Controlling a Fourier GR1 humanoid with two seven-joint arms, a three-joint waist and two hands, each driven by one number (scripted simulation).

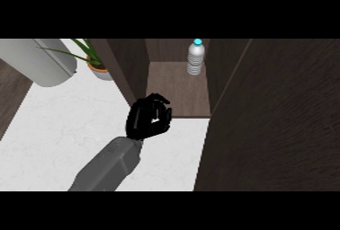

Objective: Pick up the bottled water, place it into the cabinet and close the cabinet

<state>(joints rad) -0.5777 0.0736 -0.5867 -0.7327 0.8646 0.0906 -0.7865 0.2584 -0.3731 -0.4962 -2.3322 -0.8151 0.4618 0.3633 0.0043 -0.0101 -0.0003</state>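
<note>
My grey forearm (pixel 109 166) comes up from the lower edge, lying over the white marbled table (pixel 60 130). At its tip is my left hand (pixel 149 119), black, hovering right at the front lip of the cabinet (pixel 266 134). My fingers (pixel 158 101) are curled in toward the thumb, and there is nothing between them; a bit of pale table shows through the gap. My right hand is nowhere to be seen.

Just beyond the hand lies the cabinet's brown floor (pixel 176 85), bare at the front. The dark wooden door (pixel 279 148) stands open on the right side, filling that whole side of the view, and a dark side wall (pixel 129 67) rises on the left.

Deeper inside, at the back of the cabinet, stands the water bottle (pixel 195 58), upright, clear and ribbed, with a light blue cap. It is well apart from my hand.

Off to the far left on the table, a potted plant (pixel 96 63) sits just beside the cabinet wall, and a pale rounded shape (pixel 43 60) lies further left.
</note>
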